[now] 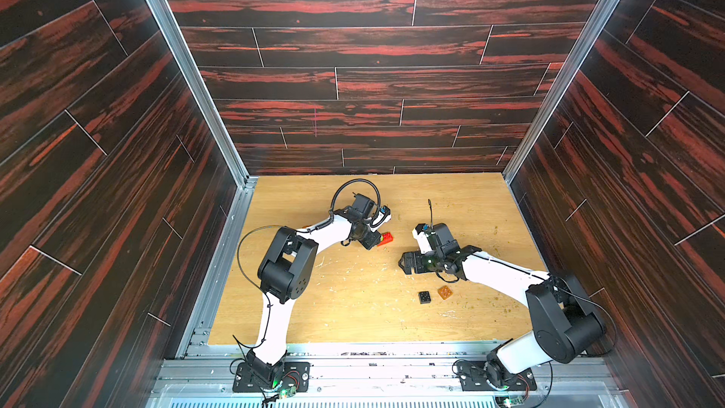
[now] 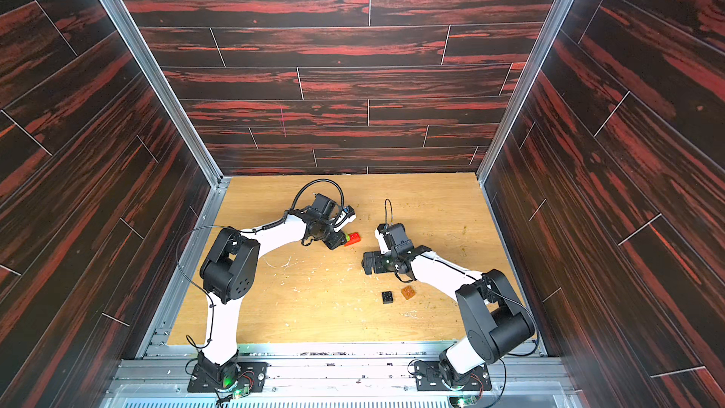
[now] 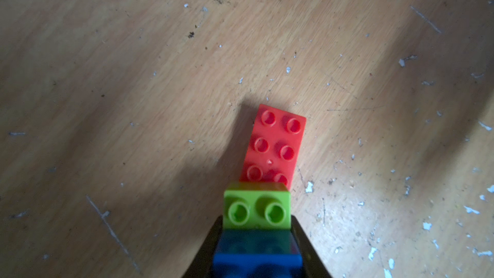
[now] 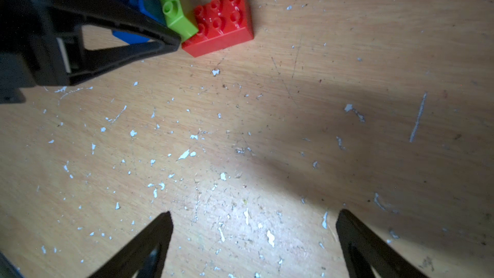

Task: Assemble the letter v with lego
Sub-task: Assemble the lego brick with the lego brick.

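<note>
Dark, red-streaked plank walls box in a pale wooden tabletop, scuffed and flecked with white chips. The left gripper is clamped on a blue studded plastic brick. A lime green two-stud brick juts from the blue one past the fingertips. Its front edge meets the near end of a red oblong six-stud brick lying flat just ahead of the gripper. I cannot tell whether the lime piece is pressed home. The held pair looks tilted against the red studs, so a downward push could skid the loose red brick away, since nothing braces it. It could also lever the lime brick off the blue one. The right gripper hangs with its jaws wide apart over bare wood. The red brick lies out in front of it, not touched. A small black square brick and an orange square brick lie behind that gripper, beside its forearm, well apart from the join. Nothing blocks the way between the right gripper and the red brick.
</note>
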